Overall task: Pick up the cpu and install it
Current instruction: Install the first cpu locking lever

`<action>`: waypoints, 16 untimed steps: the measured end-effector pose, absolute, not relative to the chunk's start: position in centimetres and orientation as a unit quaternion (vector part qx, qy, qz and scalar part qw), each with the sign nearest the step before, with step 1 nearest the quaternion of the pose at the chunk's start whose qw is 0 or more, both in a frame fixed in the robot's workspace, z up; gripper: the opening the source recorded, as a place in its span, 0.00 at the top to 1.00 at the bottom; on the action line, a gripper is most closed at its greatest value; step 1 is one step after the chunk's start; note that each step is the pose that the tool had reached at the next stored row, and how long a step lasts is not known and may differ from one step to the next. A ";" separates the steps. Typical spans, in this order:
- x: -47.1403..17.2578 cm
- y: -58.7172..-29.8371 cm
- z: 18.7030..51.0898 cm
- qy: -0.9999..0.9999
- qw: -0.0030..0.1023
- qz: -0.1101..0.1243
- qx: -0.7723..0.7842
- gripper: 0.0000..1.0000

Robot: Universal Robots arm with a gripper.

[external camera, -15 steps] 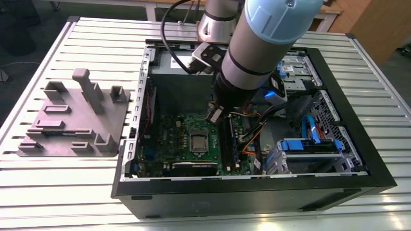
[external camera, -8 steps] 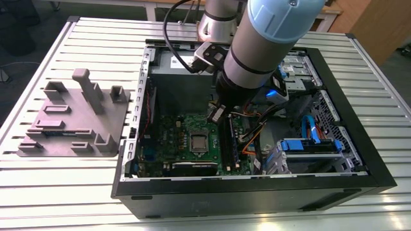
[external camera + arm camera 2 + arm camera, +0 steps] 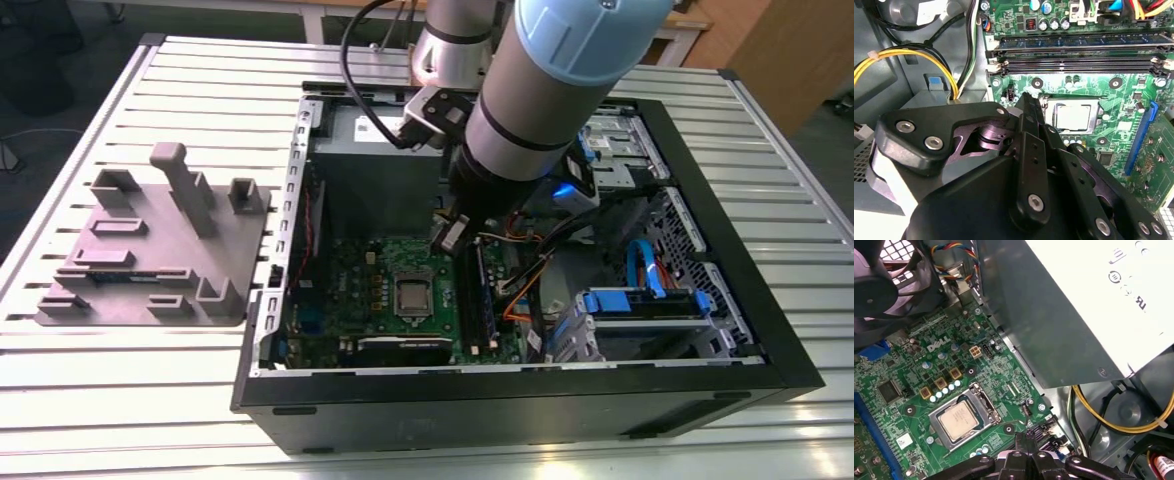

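1. The gripper [image 3: 1026, 440] hangs inside the open computer case [image 3: 747, 390], over the motherboard [image 3: 340, 275]. In both wrist views its two fingers [image 3: 1026, 107] meet at the tips with nothing between them, so it is clenched and empty.

2. Taking the socket [image 3: 965, 412] on the motherboard as the landmark, the fingertips sit just beside it, off its edge on the side nearer the memory slots [image 3: 1079, 62], and above the board rather than touching it, as far as I can judge.

3. The cpu [image 3: 959, 419] lies flat inside that socket, its silver-grey top square with the metal frame around it. In the second wrist view the same chip [image 3: 1073, 116] shows just past the fingertips, and in the exterior view it [image 3: 412, 294] sits at the middle of the board.

4. My reading is that picking up and placing are done, since the chip is seated and the gripper has let go of it. Whether the socket's retention frame and lever are locked down I cannot tell, so that may be what remains.

5. Further from the socket, the power supply [image 3: 1079, 305] stands beyond the board's edge, with yellow cables [image 3: 1114, 422] running below it. Outside the case, a grey parts fixture [image 3: 154, 250] rests on the slatted table [image 3: 120, 400].
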State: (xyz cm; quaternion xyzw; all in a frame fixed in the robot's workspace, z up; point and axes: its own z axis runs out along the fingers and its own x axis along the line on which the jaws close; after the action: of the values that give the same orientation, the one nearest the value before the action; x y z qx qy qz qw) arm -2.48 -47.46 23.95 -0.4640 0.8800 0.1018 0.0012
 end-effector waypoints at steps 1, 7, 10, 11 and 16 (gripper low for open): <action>-2.5 -47.4 24.0 0.880 0.001 0.102 -0.464 0.90; -2.4 -47.1 24.0 0.880 0.001 0.102 -0.464 0.90; -2.3 -46.9 24.0 0.880 0.001 0.102 -0.464 0.90; -2.3 -46.9 24.0 0.880 0.001 0.102 -0.464 0.90; -2.3 -46.6 24.0 0.880 0.001 0.102 -0.464 0.90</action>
State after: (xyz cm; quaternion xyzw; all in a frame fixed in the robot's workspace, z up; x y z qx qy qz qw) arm -2.33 -46.55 23.95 -0.4639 0.8800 0.1018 0.0012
